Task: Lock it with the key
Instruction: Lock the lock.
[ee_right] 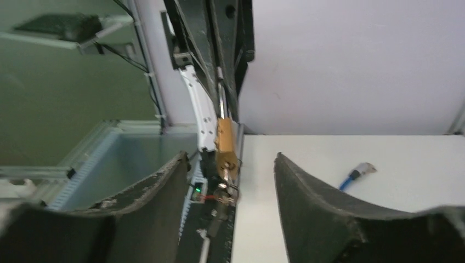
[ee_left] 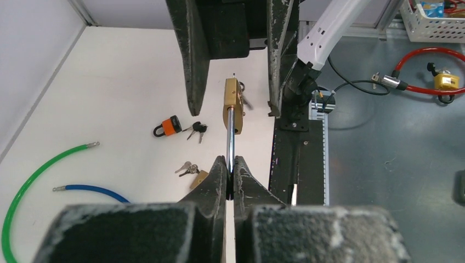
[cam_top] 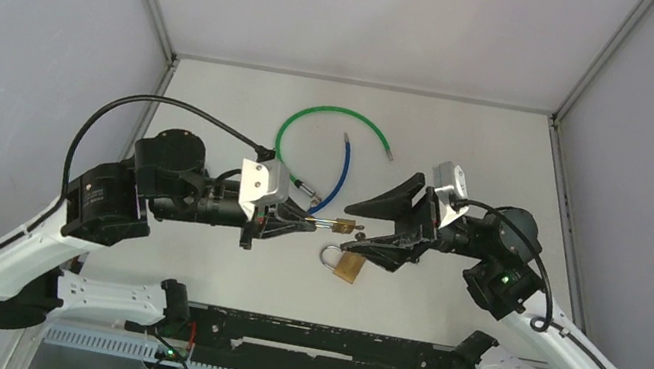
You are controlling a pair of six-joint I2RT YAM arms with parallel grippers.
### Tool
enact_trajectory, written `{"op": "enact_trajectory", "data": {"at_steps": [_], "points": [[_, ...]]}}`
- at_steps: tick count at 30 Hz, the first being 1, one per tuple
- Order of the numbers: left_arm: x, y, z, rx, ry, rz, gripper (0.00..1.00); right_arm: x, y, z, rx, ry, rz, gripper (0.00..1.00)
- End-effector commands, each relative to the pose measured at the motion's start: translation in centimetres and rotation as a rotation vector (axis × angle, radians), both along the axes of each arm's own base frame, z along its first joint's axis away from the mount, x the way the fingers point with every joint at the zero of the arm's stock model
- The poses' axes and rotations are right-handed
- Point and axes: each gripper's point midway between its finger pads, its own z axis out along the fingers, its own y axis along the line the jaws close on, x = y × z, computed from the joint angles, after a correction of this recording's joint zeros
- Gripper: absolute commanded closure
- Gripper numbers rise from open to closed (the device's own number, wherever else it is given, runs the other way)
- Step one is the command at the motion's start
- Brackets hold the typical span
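Brass padlock (ee_left: 232, 107) hung in mid-air, its shackle (ee_left: 231, 137) clamped in the left gripper (ee_left: 230, 164) to steady it. Right gripper (ee_right: 231, 159) stood apart around the key (ee_right: 225, 192), probably ready to grip the padlock.

Pretty tight in the middle: the held padlock (cam_top: 346, 225) sticks out of the left tool (cam_top: 311, 227) straight into the gap between the right tool (cam_top: 341, 229)'s spread fingers, with slim room either side. A second padlock (cam_top: 348, 266) sits just below. A green cable (cam_top: 314, 117) and a blue cable (cam_top: 339, 168) clutter the space behind. The desk (cam_top: 217, 94)'s far corners are free.
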Motion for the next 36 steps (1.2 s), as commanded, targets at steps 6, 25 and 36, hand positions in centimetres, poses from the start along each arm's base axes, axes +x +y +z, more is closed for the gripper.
{"op": "enact_trajectory", "data": {"at_steps": [6, 25, 36], "points": [[-0.4, -0.2, 3.1, -0.107, -0.01, -0.015, 1.0, -1.5, 0.0, 3.1, 0.101, -0.019, 0.055, 0.59], [-1.1, 0.0, 2.4, -0.126, 0.059, -0.032, 0.59, -2.0, -0.8, 3.2, 0.089, -0.029, 0.079, 1.0], [-0.9, -0.3, 2.4, -0.159, 0.064, -0.03, 0.65, -2.1, -1.8, 3.8, 0.085, -0.063, 0.07, 1.0]]}}
